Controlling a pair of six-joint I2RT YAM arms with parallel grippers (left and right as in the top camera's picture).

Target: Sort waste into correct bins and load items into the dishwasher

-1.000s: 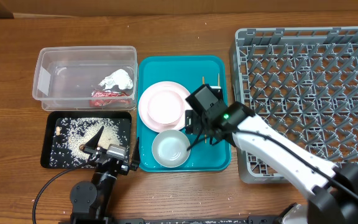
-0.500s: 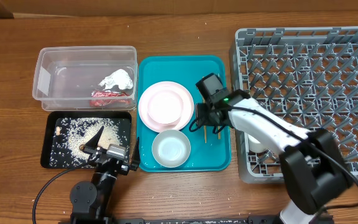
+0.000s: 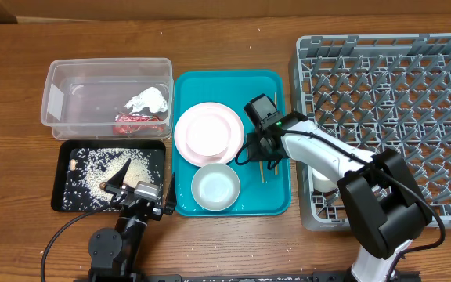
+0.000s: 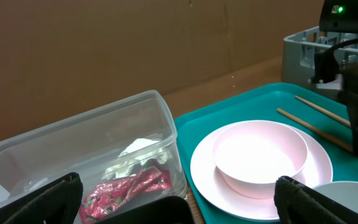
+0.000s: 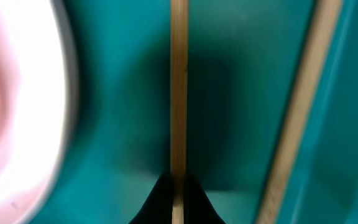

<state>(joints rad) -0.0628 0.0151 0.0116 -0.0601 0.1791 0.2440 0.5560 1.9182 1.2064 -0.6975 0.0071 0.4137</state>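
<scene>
At the left, the clear tub (image 3: pixel 106 98) holds the crumpled napkin (image 3: pixel 148 99) and the red wrapper (image 3: pixel 135 123). The black tray (image 3: pixel 63 176) of loose rice (image 3: pixel 100 160) sits just in front of it, and the left gripper (image 3: pixel 120 183) hangs over that tray's near edge, fingers spread wide with nothing between them. On the teal tray (image 3: pixel 272 86) in the middle lie the pink plate (image 3: pixel 207 133), the pale bowl (image 3: pixel 214 188) and two chopsticks, where the right gripper (image 5: pixel 178 194) pinches one chopstick (image 5: pixel 178 93) beside the other chopstick (image 5: pixel 300 112); the grey dish rack (image 3: pixel 390 102) stands at the right.
</scene>
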